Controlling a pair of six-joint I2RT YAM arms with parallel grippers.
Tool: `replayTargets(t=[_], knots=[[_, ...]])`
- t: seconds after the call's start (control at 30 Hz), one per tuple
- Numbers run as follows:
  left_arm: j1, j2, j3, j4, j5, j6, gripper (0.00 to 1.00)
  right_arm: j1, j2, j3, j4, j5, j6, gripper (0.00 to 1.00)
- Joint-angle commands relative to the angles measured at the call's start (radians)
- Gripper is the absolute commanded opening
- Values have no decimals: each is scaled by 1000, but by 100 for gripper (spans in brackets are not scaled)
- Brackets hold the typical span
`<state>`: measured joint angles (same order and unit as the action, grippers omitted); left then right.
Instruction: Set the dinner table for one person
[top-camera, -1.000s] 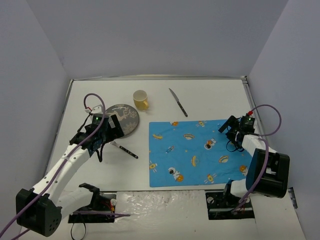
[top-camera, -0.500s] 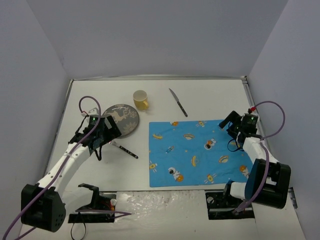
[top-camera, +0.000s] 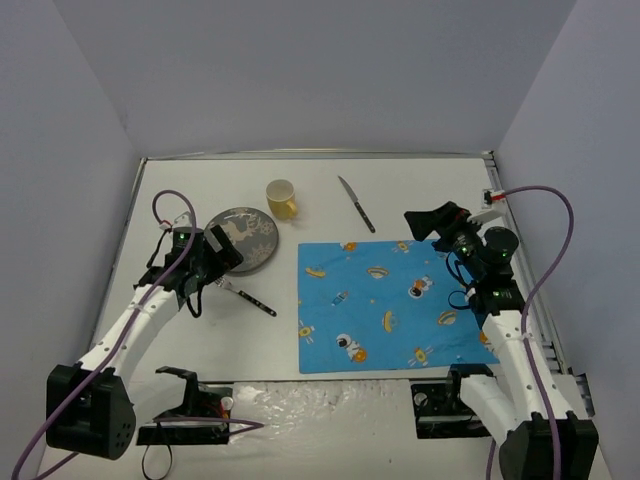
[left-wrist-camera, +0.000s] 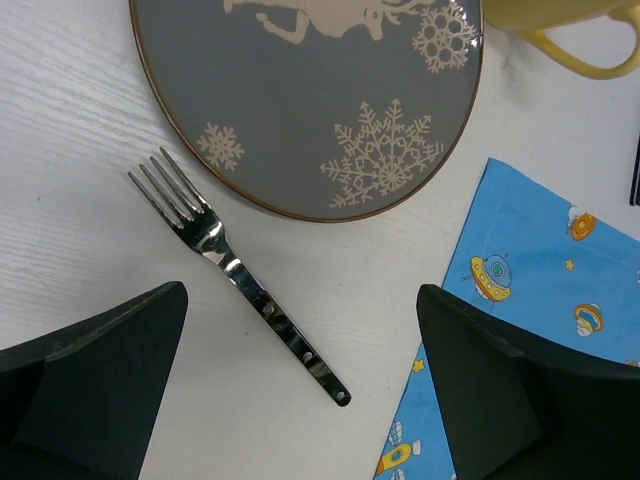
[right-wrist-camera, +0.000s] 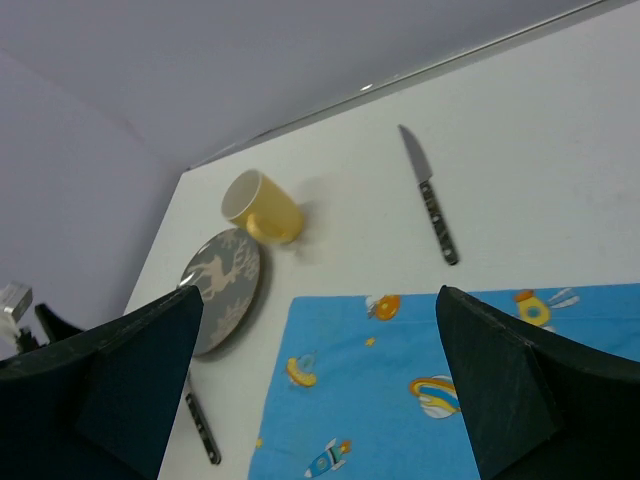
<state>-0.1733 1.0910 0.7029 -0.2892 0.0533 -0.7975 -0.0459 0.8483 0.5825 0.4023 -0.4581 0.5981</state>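
Matte-white worktop, flat and rectangular, thin grey metal rim, spread beneath both pairs of fingers and far larger than anything on it. Long axis apparently side to side, from beyond the left fingers to beyond the right fingers; hard to tell for certain. Left fingers spread wide, empty, poised over a fork, handle between them, tines toward a grey reindeer plate just ahead. Right fingers likewise apart, gripping nothing, raised over the far right corner of a blue mat. Ahead of them, well apart: knife and yellow mug.
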Motion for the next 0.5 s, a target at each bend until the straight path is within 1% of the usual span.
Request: replayTargets(t=[0.0,0.13,0.3,0.37,0.4,0.47], knots=[[9,-38,108,-56,-21,82,97,146,24,8,154,-10,40,100],[9,-66,128,-97,-44,111,97,278,50,11,182,70,33,100],[50,-15,138,-55,-38,91,97,366,108,41,158,63,-34,100],[93,22,146,-22,-8,86,97,390,118,40,162,55,-41,100],[95,37,147,-9,-6,86,97,391,118,38,162,50,-44,100],[179,79,151,41,71,85,95,407,117,27,176,27,-54,100]])
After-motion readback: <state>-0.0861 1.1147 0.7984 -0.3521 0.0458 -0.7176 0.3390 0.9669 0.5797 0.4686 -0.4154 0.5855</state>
